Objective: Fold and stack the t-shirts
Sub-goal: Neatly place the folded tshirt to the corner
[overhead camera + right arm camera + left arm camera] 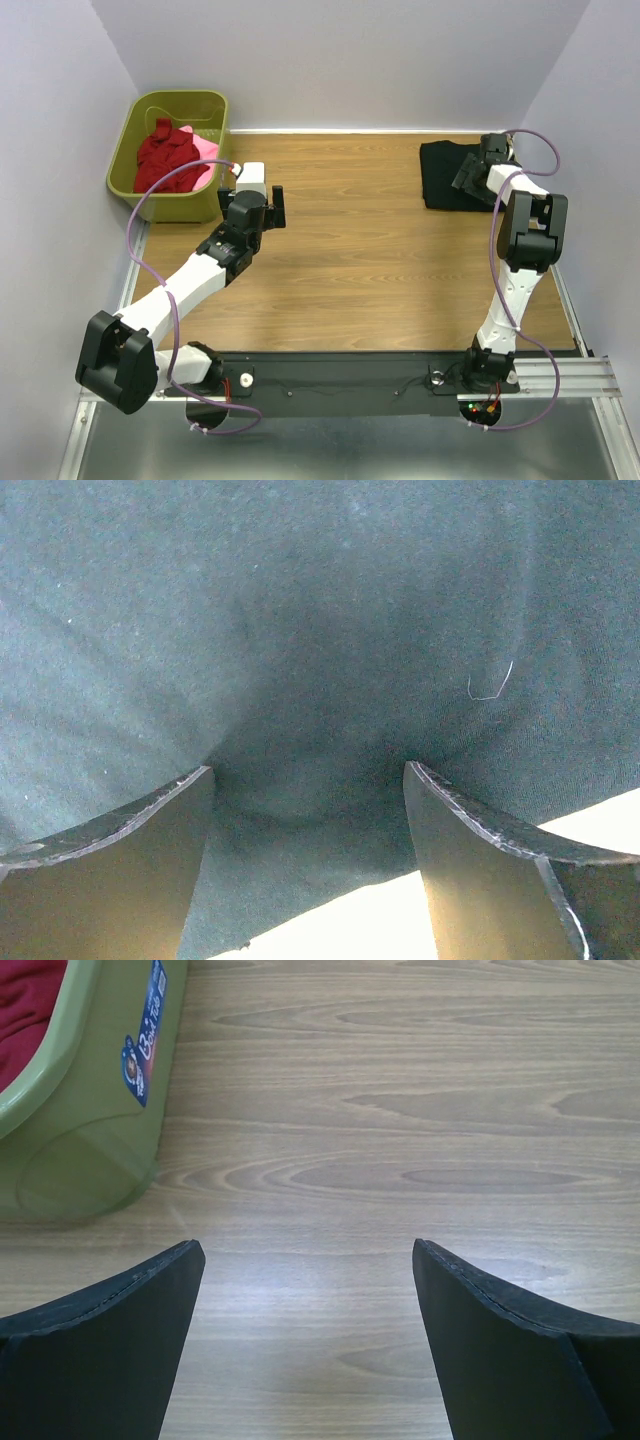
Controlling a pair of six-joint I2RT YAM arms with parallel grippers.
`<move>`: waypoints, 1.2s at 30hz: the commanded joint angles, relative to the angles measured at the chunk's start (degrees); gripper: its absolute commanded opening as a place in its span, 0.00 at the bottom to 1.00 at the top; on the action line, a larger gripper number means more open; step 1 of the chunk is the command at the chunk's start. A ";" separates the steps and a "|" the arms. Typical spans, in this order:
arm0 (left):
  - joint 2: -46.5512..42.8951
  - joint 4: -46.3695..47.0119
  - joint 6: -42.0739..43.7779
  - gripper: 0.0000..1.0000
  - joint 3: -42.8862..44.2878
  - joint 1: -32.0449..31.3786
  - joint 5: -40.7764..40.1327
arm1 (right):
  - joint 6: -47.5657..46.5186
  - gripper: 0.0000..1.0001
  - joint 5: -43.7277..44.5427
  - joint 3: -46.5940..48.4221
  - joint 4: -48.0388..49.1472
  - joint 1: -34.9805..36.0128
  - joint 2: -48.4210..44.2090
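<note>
A folded black t-shirt [445, 176] lies at the far right of the table. My right gripper [470, 178] is open and pressed down on it; in the right wrist view the black cloth [300, 610] fills the frame between my spread fingers [480, 870]. A dark red t-shirt [165, 158] and a pink one [205, 150] lie crumpled in the olive-green basket [130, 150] at the far left. My left gripper [277, 207] is open and empty, just right of the basket, over bare wood [310, 1290].
The basket's wall [90, 1130] shows at the left of the left wrist view, with red cloth [25, 1010] inside. Walls close in the table at the back and both sides. A metal rail [400, 375] runs along the near edge.
</note>
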 commanded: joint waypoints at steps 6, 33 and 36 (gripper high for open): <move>-2.28 1.90 0.80 0.98 0.05 0.23 -1.18 | 1.67 0.82 3.99 7.46 0.73 -2.01 8.17; -1.32 2.07 0.80 0.97 0.32 0.23 -0.74 | 1.85 0.81 -4.00 9.14 0.73 -1.23 2.12; -1.76 2.07 0.89 0.97 0.32 0.23 -0.74 | -1.05 0.77 -5.58 9.14 0.81 0.09 -0.08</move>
